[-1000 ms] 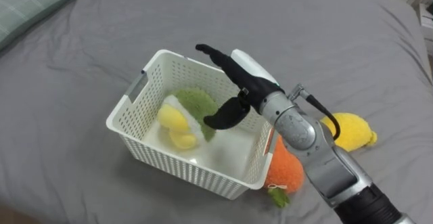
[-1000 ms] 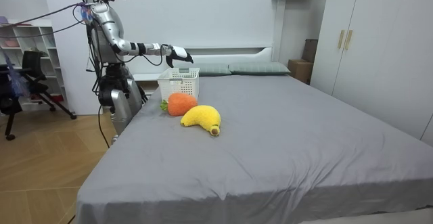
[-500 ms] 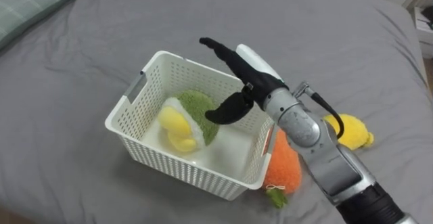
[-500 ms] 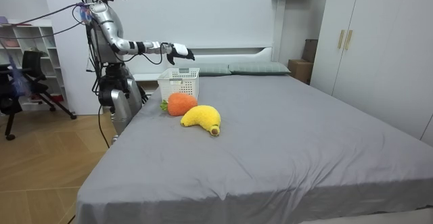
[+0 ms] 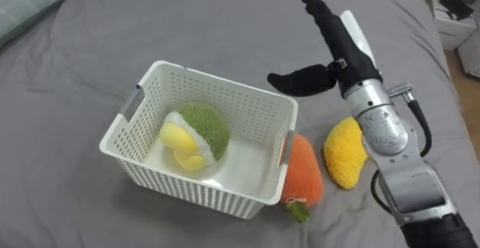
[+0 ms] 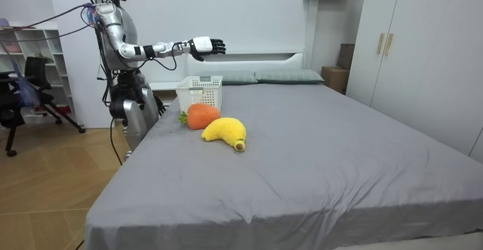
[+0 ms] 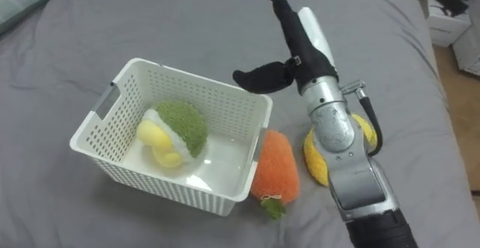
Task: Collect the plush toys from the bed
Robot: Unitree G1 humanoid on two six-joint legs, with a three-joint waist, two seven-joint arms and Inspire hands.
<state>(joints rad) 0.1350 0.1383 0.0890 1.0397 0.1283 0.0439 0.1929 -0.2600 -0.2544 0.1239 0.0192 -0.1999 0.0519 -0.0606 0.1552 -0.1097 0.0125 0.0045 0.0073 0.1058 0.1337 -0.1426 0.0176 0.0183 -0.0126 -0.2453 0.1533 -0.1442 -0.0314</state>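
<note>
A white lattice basket stands on the grey bed and holds a green and yellow plush toy. Just right of the basket lies an orange carrot toy, and right of that a yellow banana toy. My right hand is raised above the basket's right edge, open, fingers straight and holding nothing.
Wide grey bedding lies around the basket. A striped pillow sits at the far left corner. I stand at the bed's side by the basket, with pillows at the headboard beyond and wardrobes at the room view's right.
My right hand has risen from over the basket to high above its right edge. The head camera has shifted, so basket and toys sit differently in the view.
</note>
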